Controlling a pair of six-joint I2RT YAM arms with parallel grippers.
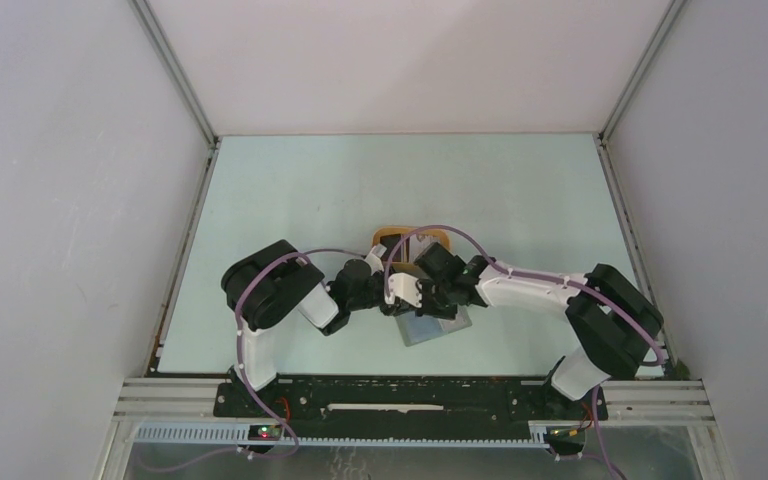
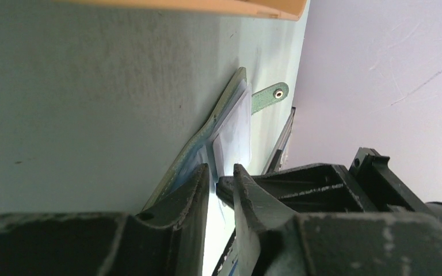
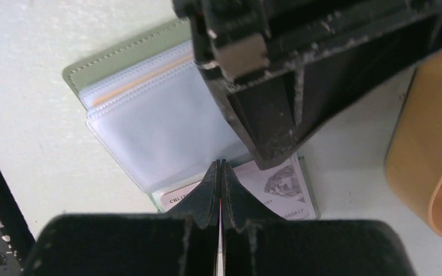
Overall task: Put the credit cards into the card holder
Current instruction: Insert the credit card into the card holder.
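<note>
A: Where does the card holder sit for you?

B: It lies open on the table, just beside the orange tray, and both of your arms meet over it. Its snap tab sticks out flat on the far side in your left wrist view.

A: And your right gripper?

B: Clenched, fingertips pressed together, right at the edge of the clear sleeves. There is a thin pale line in the seam between them; you cannot tell whether that is a card.

A: What about the left gripper?

B: Its jaws stand a little apart, low over the holder, with a pale leaf of the sleeves running into the gap. Whether you are pinching that leaf or only straddling it, I cannot tell.

A: Any credit cards in sight?

B: One whitish printed card shows at the holder's edge nearest your right gripper, partly under the clear sleeves
</note>
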